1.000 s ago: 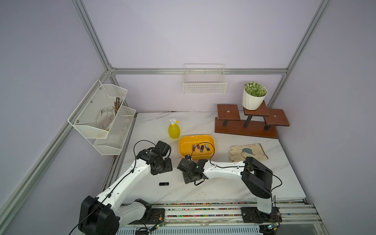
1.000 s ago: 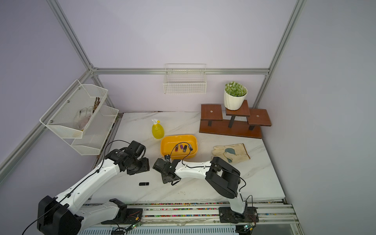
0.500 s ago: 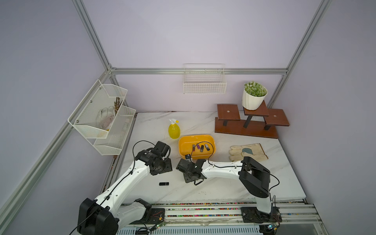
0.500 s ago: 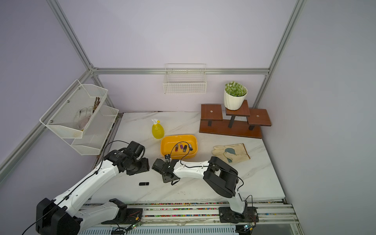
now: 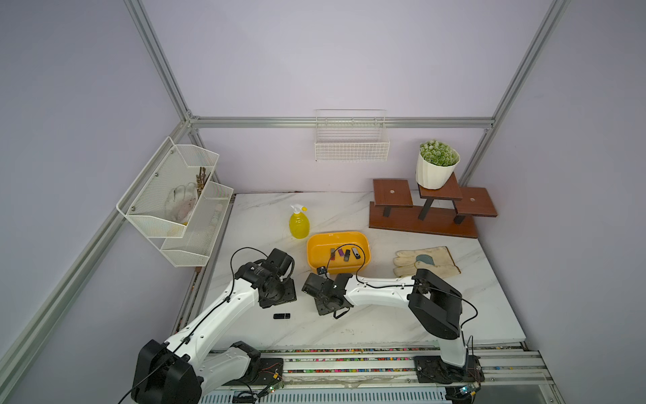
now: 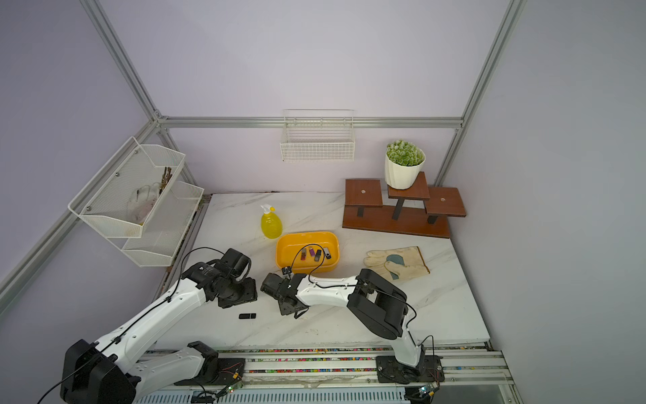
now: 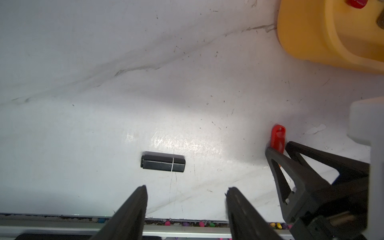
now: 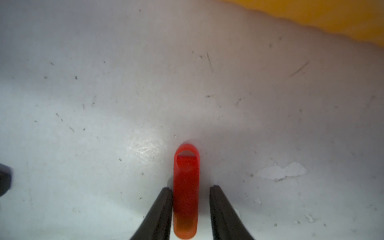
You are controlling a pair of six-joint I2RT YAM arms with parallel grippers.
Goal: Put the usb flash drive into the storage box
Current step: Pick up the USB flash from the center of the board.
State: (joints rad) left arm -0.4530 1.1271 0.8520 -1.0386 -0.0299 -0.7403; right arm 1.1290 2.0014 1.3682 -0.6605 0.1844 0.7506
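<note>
While both top views look down on the marble surface (image 5: 367, 328), two arms reach in from 6 o'clock, the left arm (image 5: 223, 314) and the right arm (image 5: 381, 292), and their wrists cover whatever lies beneath them. One storage box (image 5: 337, 233) sits near the middle with four usb flash drives (image 5: 346, 255) side by side inside. A fifth, the black usb flash drive (image 5: 281, 316), lies flat at 7 o'clock of the box. One cable (image 5: 364, 260) loops across the box's near wall. One spray bottle (image 5: 299, 224) stands at 10 o'clock of the box, and pale gloves (image 5: 426, 262), overlapped so their number is unclear, lie at 3 o'clock. One wooden stand (image 5: 423, 222) at 2 o'clock carries one potted plant (image 5: 437, 168). One wire basket (image 6: 317, 147) hangs at 12 o'clock and one two-tier rack (image 6: 140, 203) at 9 o'clock.

From the left wrist, the left hand (image 7: 186, 190) hangs wide open and empty, the black drive just beyond its fingertips and untouched. Beside it, the right hand (image 7: 279, 146) straddles a sixth drive, the red usb flash drive (image 7: 278, 133).

From the right wrist, the red drive stands on edge between nearly closed fingers (image 8: 164, 199). One touches it, while a thin gap remains at the other, so nothing is gripped.
</note>
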